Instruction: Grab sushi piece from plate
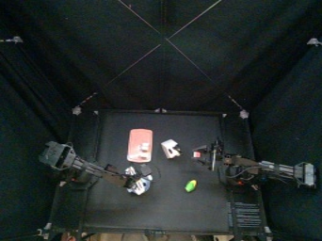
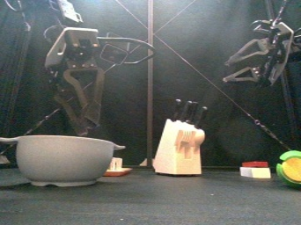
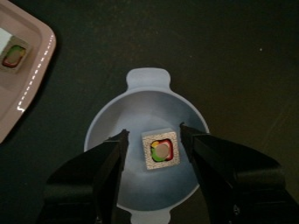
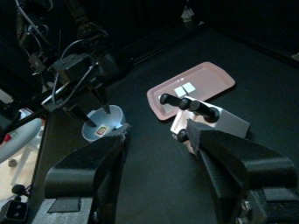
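Observation:
The salmon-red plate [image 1: 141, 142] lies at the table's back left; it also shows in the left wrist view [image 3: 30, 83] and the right wrist view [image 4: 201, 83]. Sushi pieces lie on it. My left gripper [image 3: 158, 136] hangs open over a bluish-white bowl [image 3: 146, 109]. Another sushi piece [image 3: 159, 148], with a white rim and a green and red centre, lies in the bowl between the jaws and is not gripped. In the front view the bowl [image 2: 65, 158] stands near on the left. My right gripper [image 4: 156, 144] is open and empty, raised high at the right [image 2: 259, 53].
A pale knife block [image 2: 180, 145] stands mid-table next to the plate. A red and white piece [image 2: 255, 169] and a green and yellow object [image 2: 289, 167] lie at the right. In the top view the green object [image 1: 191, 185] lies near the front.

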Motion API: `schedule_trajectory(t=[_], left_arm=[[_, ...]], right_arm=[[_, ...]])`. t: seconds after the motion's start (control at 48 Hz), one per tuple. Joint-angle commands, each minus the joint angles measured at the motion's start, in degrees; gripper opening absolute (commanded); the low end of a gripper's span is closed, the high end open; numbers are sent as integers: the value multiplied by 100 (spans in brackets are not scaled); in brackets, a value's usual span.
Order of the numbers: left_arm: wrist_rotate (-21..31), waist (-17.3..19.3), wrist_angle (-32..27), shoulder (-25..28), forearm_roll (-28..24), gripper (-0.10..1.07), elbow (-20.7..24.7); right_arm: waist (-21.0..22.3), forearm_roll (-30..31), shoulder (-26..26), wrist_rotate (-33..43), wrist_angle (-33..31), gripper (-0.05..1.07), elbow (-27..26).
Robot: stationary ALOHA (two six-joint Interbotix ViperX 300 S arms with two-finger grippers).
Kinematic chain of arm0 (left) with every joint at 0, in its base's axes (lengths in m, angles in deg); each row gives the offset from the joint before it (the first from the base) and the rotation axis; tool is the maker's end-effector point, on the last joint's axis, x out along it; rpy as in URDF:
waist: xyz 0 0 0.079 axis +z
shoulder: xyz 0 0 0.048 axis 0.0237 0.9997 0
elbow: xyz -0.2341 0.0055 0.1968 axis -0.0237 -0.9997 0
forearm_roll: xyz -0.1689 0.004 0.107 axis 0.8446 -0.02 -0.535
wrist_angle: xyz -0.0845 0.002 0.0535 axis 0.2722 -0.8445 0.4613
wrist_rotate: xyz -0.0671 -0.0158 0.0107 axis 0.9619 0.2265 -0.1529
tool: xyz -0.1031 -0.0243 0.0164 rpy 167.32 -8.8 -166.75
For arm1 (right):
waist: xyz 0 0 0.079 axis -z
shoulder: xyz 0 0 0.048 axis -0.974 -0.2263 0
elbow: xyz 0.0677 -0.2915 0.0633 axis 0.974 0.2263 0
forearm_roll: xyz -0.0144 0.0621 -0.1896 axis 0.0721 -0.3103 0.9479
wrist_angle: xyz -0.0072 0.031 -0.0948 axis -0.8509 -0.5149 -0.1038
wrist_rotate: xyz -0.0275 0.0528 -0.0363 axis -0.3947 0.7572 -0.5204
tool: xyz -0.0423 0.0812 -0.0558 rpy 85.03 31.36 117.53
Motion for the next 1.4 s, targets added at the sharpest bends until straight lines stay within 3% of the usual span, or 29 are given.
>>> schedule_trajectory(t=[0.0,0.354,0.688,1.208,1.375], left_arm=[[202,167,-123,-290,-185,86,70],[1415,1230,-466,-369,-800,87,70],[2197,1635,-501,53,-1072,88,70],[2232,2549,-439,650,-1406,89,492],[2224,2795,-167,765,-1450,95,571]], right_arm=[[18,-79,-62,0,35,88,-53],[9,-185,-62,0,35,88,-44],[18,-158,-62,-9,44,88,-44],[167,-149,-62,-9,35,88,-9],[202,-149,-62,-9,44,88,0]])
